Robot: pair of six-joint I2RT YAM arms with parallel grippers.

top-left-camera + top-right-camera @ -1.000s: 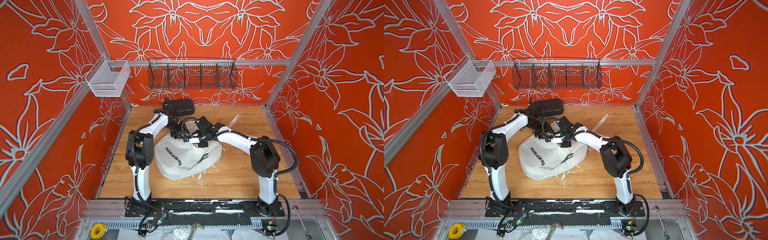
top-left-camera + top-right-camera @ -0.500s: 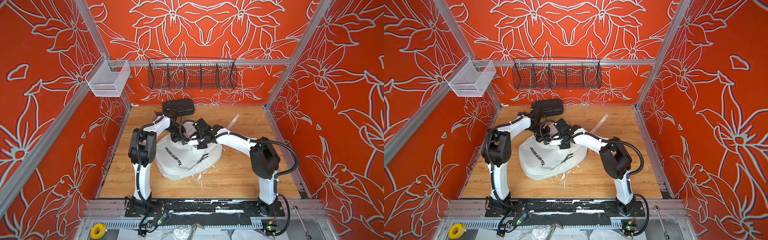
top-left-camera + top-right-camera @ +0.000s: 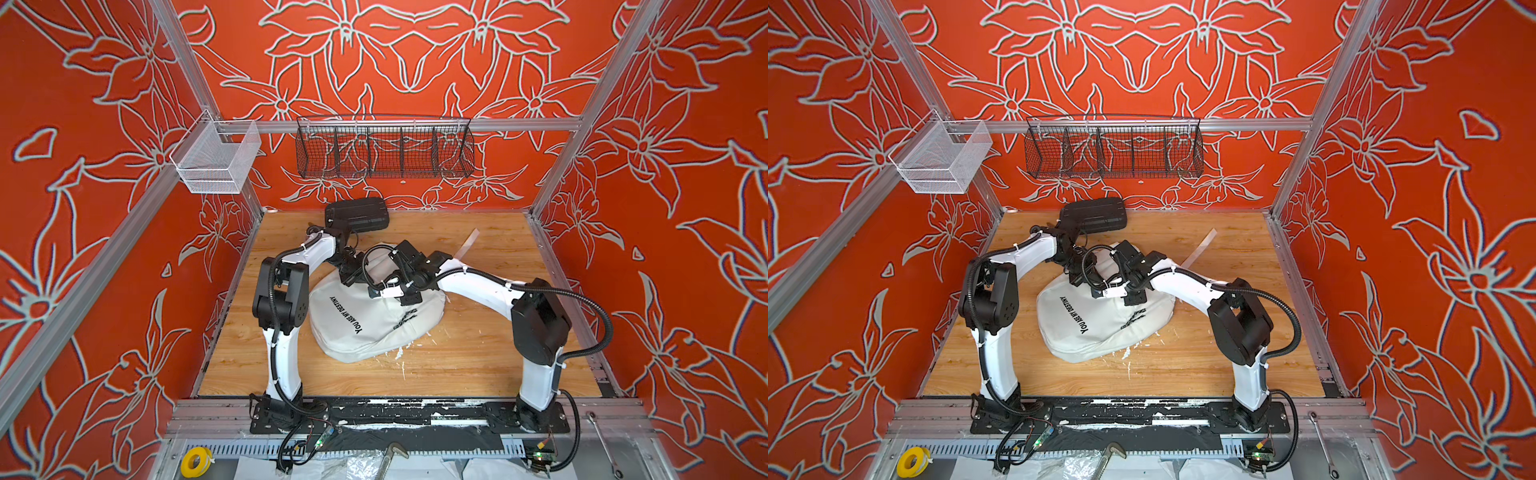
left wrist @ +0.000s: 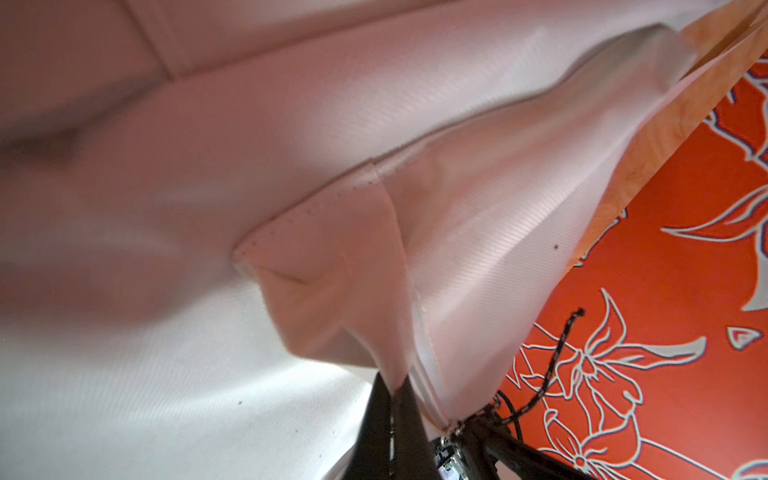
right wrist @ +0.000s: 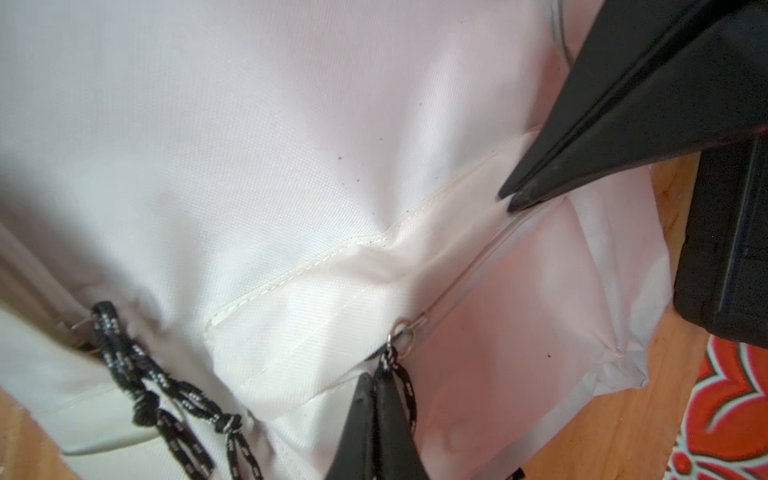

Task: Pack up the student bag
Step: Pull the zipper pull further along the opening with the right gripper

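Note:
The student bag [image 3: 365,328] [image 3: 1092,328], white with black lettering, lies flat in the middle of the wooden table in both top views. My left gripper [image 3: 347,281] [image 4: 392,390] is at its far end, shut on a fold of the white fabric beside the zip. Its fingers [image 5: 582,158] also show in the right wrist view. Close beside it, my right gripper [image 3: 372,293] [image 5: 376,378] is shut on the black-and-white cord zip pull [image 5: 392,365] hanging from a metal ring. Another knotted cord pull [image 5: 158,382] lies loose on the bag.
A black ribbed hard case [image 3: 357,214] [image 3: 1094,215] sits at the back of the table, just behind the left wrist. A white strap [image 3: 467,243] trails toward the back right. On the back rail hangs a black wire basket [image 3: 384,151], and on the left rail a white mesh basket [image 3: 216,160].
The left gripper has closed from partly open onto the bag's fabric, and its arm has shifted slightly toward the bag. The right gripper has stayed shut and moved slightly toward the front right.

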